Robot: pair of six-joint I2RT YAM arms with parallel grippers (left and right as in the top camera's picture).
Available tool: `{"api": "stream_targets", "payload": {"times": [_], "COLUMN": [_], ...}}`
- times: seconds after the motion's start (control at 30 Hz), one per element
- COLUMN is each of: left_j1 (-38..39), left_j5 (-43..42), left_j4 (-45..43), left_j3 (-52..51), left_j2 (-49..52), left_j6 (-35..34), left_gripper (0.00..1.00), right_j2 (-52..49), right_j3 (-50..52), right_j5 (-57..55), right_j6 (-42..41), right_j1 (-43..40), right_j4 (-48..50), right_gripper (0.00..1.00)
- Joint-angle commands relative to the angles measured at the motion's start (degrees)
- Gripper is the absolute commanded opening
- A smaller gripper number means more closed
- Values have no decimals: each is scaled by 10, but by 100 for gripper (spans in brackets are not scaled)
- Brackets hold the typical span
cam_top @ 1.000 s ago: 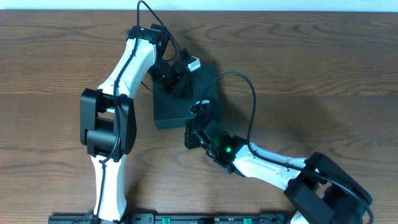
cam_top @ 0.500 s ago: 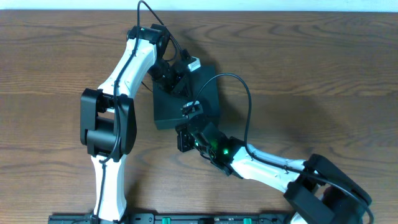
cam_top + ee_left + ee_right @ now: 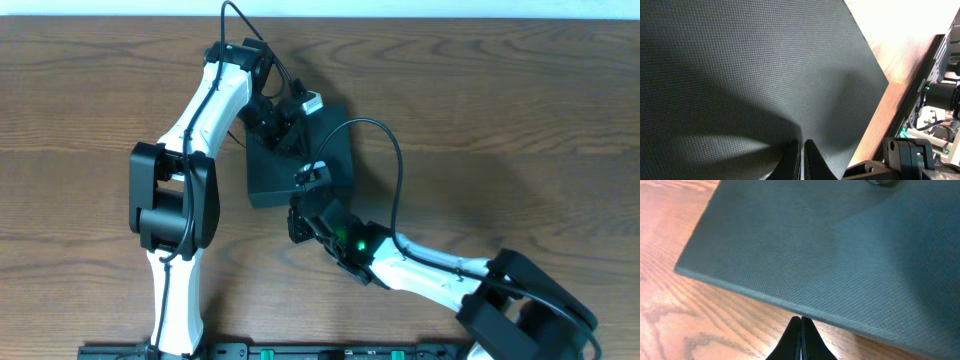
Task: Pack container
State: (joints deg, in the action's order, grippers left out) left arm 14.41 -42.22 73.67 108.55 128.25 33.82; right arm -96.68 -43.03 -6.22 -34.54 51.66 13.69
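The container (image 3: 272, 178) is a matte black square box lying flat with its lid down on the wooden table (image 3: 500, 100). My left gripper (image 3: 285, 128) is shut, with its tips resting on the back part of the lid. In the left wrist view the textured lid (image 3: 740, 60) fills most of the frame and the shut tips (image 3: 802, 143) touch it. My right gripper (image 3: 314, 180) is shut with nothing in it, at the container's near edge. In the right wrist view its tips (image 3: 801, 319) stand just in front of that edge (image 3: 765, 296), over bare wood.
The left arm (image 3: 190, 130) reaches up the left side of the table and bends over the container. From the lower right the right arm (image 3: 430, 265) comes in with its cable looping above it. A rail (image 3: 300, 352) runs along the table's front edge.
My right gripper has slid left along the container's near edge, then eased back slightly. The left gripper and the container have stayed put.
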Motion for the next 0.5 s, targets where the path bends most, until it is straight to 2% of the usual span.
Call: {"api": "stream_targets", "payload": {"times": [0.0, 0.13, 0.2, 0.3, 0.47], "left_j1": [5, -4, -13, -42, -111], "left_j5": [17, -10, -7, -7, -7], "left_j4": [6, 14, 12, 11, -15], "left_j3": [-5, 15, 31, 57, 68], "left_j2": [-5, -27, -47, -94, -186], "left_j6": [-11, -16, -40, -71, -110], "left_gripper": [6, 6, 6, 6, 6], "right_j2": [55, 158, 219, 311, 388], "right_j3": [-10, -12, -12, -12, -12], "right_j5": [32, 14, -19, -49, -47], "right_j6": [38, 70, 70, 84, 150], "right_j1": [1, -11, -31, -90, -188], "right_j4": [-3, -62, -106, -171, -235], "right_gripper": [2, 2, 2, 2, 4]}}
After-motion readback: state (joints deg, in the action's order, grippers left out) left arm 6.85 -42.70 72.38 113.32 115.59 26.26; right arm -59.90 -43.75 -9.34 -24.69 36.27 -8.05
